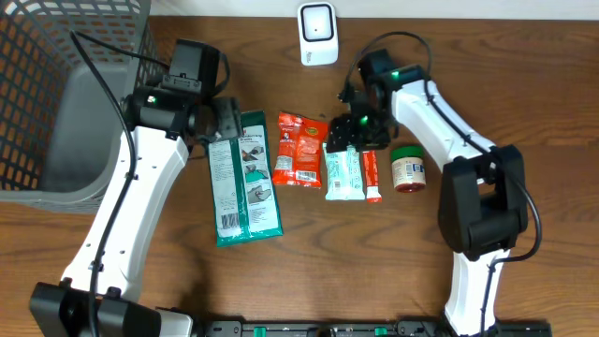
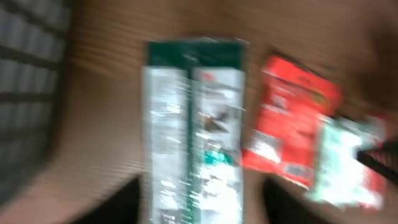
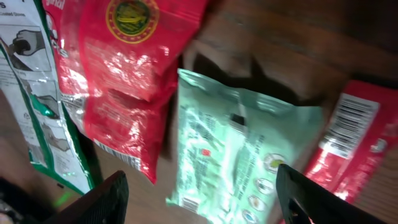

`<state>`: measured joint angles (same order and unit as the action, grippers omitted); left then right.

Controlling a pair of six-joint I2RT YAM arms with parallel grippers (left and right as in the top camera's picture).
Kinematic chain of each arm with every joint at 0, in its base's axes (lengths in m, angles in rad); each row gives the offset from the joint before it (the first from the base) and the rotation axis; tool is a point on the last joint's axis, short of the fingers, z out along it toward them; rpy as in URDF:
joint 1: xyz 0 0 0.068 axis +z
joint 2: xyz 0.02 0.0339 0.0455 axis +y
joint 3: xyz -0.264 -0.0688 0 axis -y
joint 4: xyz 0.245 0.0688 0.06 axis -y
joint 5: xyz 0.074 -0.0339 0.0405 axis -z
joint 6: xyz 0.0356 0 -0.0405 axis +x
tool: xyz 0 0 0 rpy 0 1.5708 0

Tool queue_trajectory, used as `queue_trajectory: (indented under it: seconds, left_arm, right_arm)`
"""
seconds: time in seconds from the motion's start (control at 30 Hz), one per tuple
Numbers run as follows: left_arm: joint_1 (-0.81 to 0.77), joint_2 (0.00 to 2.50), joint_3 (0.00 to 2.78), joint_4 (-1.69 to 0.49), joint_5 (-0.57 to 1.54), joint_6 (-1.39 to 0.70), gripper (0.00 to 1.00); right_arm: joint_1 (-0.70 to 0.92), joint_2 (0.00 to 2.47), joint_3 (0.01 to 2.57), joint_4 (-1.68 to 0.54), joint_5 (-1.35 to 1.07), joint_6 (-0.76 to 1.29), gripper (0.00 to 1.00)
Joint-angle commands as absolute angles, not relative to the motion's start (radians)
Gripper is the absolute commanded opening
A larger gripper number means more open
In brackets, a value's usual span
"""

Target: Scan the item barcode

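From above, the white barcode scanner (image 1: 317, 33) stands at the far edge of the wooden table (image 1: 374, 262), and a grey mesh basket (image 1: 28, 56) fills the far left corner. The goods lie in a row mid-table: a long green packet (image 1: 245, 187), a red packet (image 1: 298, 150), a mint-green packet (image 1: 343, 176), a thin red sachet (image 1: 372, 178) and a small green-lidded jar (image 1: 408, 168) at the right end. The left gripper (image 1: 227, 122) hangs over the far end of the green packet. The right gripper (image 1: 354, 136) is over the far end of the mint-green packet.

The left wrist view is badly blurred. The green packet (image 2: 193, 124) runs down the middle, between the left gripper's (image 2: 200, 199) dark fingers (image 2: 121, 202). They are spread wider than the packet and not clamped on it. The red packet (image 2: 289, 130) and the mint-green one (image 2: 345, 162) lie to the right.

From the right wrist, the mint-green packet (image 3: 242, 149) lies flat below the right gripper (image 3: 199, 199). Its fingers (image 3: 102, 202) stand wide apart with nothing in them. The red packet (image 3: 124, 81) lies just left of the mint-green packet. The green packet (image 3: 37, 106) shows at the far left. The red sachet (image 3: 351, 143), right, shows a barcode.
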<state>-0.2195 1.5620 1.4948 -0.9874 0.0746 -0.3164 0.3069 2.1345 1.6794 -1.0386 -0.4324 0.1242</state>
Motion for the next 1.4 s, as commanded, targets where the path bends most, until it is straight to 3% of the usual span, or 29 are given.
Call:
queue_trajectory:
  seconds: [0.0,0.4,0.67,1.13,1.37]
  left_arm:
    - [-0.269,1.581,1.467,-0.983,0.336,-0.354,0.08]
    - [-0.583,1.773,1.342,-0.629,0.336,-0.496,0.08]
    - [-0.604,1.897,1.342,-0.566,0.336,-0.561,0.07]
    - [-0.599,1.990,1.342,-0.521,0.375,-0.563,0.07]
    - [-0.600,2.047,1.341,-0.505,0.374,-0.563,0.08]
  right_arm:
    - [0.285,2.138,1.690,-1.044,-0.470,0.088,0.71]
    - [0.275,2.138,1.686,-1.085,-0.469,0.088,0.68]
    - [0.265,2.138,1.661,-1.081,-0.469,0.069,0.68]
    - [0.250,2.138,1.616,-1.029,-0.484,0.073,0.56]
    - [0.250,2.138,1.568,-0.998,-0.493,0.126,0.56]
